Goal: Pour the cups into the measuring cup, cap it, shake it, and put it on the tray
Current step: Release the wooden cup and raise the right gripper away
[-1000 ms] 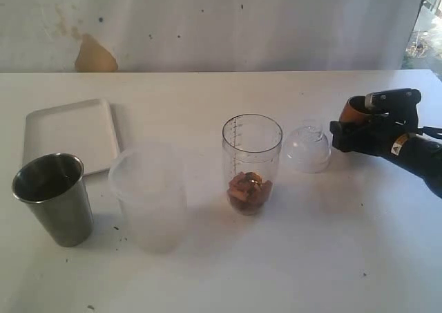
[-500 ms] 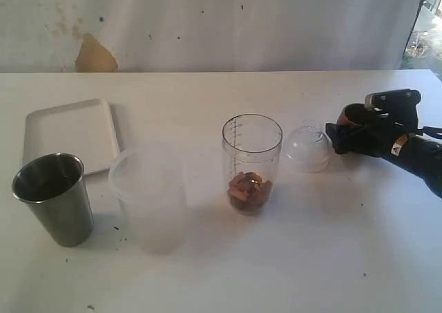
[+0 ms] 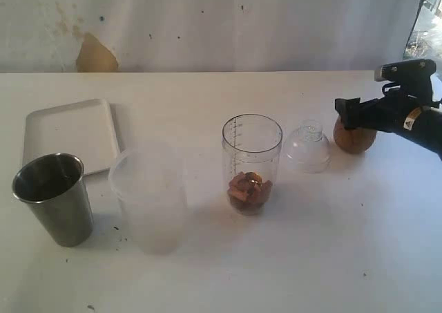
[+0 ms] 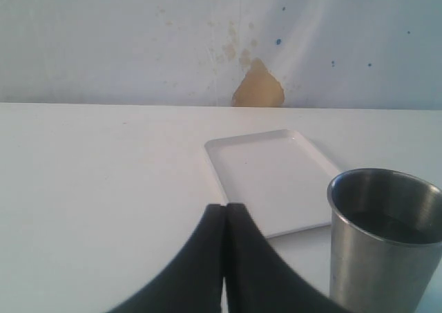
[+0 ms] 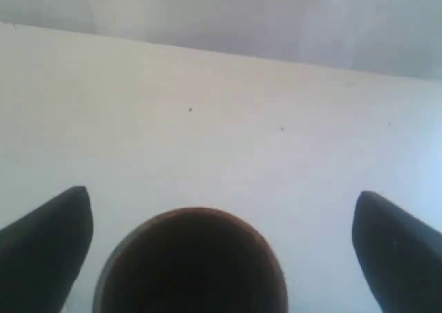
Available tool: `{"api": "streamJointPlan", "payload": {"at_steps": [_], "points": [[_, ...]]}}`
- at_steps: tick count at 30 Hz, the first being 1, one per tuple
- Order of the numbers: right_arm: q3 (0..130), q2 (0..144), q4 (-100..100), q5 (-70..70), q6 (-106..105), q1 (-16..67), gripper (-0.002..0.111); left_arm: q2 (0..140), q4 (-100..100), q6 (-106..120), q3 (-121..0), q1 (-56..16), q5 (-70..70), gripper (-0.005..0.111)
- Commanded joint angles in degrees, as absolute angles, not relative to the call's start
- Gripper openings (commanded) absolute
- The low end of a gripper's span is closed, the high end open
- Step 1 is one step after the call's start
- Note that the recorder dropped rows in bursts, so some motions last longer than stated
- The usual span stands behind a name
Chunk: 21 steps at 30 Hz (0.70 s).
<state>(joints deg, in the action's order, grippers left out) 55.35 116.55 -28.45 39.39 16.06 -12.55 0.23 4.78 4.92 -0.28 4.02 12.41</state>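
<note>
Over to the right gripper (image 3: 351,115): spread wide, gripping nothing, straddling the wooden cup (image 3: 354,137) without touching it, well right of the measuring cup (image 3: 252,162). On to the left gripper (image 4: 226,220): pinched tight, empty, out of the exterior shot. Counting now: one measuring cup, upright, with brown bits (image 3: 248,188) at its bottom; one clear cap (image 3: 307,147) just right of it; one wooden cup farther right of it; one frosted cup (image 3: 150,197) just left of it; one tumbler (image 3: 54,199) far left of it; one tray (image 3: 69,133) far left and farther back.
</note>
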Motion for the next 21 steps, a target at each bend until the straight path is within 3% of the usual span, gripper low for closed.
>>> {"api": "streamJointPlan", "payload": {"at_steps": [1,7,13,16,21], "points": [[55.26,110.84,-30.82,34.6,18.83,-12.0,0.094,0.0,4.64,4.58,0.0,3.82,11.99,0.0],[55.26,103.1,-41.46,33.36,34.53,-11.32,0.092,0.0,4.64,4.58,0.0,3.82,11.99,0.0],[55.26,94.52,-55.77,33.46,53.39,-11.32,0.08,0.0,4.64,4.58,0.0,3.82,11.99,0.0],[55.26,90.17,-65.28,33.46,63.61,-11.32,0.072,0.0,4.64,4.58,0.0,3.82,11.99,0.0],[55.26,82.06,-78.69,33.61,78.03,-11.32,0.048,0.0,4.64,4.58,0.0,3.82,11.99,0.0]]}}
